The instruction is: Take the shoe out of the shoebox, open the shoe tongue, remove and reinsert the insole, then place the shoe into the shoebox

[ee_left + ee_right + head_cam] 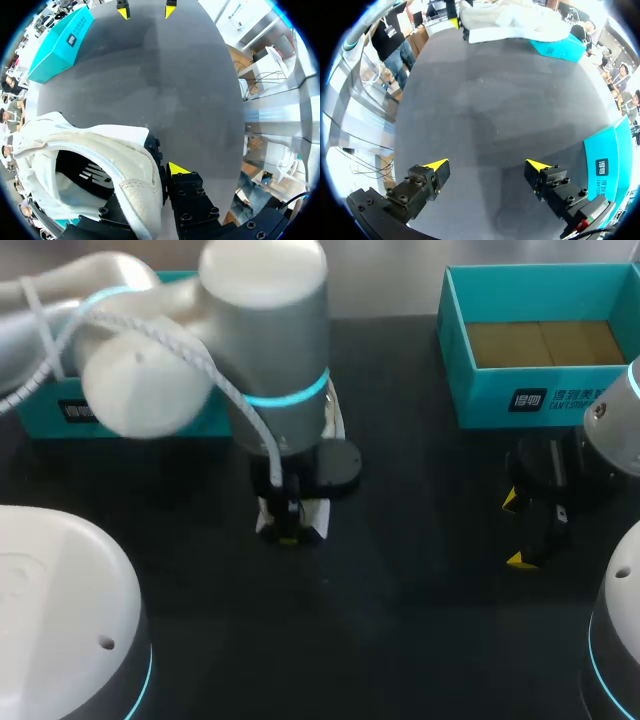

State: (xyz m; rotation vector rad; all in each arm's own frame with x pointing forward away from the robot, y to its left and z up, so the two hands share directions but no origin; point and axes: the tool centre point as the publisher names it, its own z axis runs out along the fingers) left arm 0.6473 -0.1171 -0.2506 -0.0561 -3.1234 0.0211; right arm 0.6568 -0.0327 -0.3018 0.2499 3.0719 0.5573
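Head: left gripper (288,530) on the white fabric sneaker (318,523) mid-table, well apart from the open teal cardboard shoebox (540,395). Right gripper (517,530) spread, empty. Left wrist: pinching the sneaker's side wall, one yellow fingertip (178,169) outside, the other hidden inside. Right wrist: sneaker far ahead. Left should anchor firmly while right comes in low to pinch the tongue.

1 shoe (110,150); 2 teal boxes: L box (35,420), R box (480,390); 2 hands: L hand (288,530), R hand (487,165).
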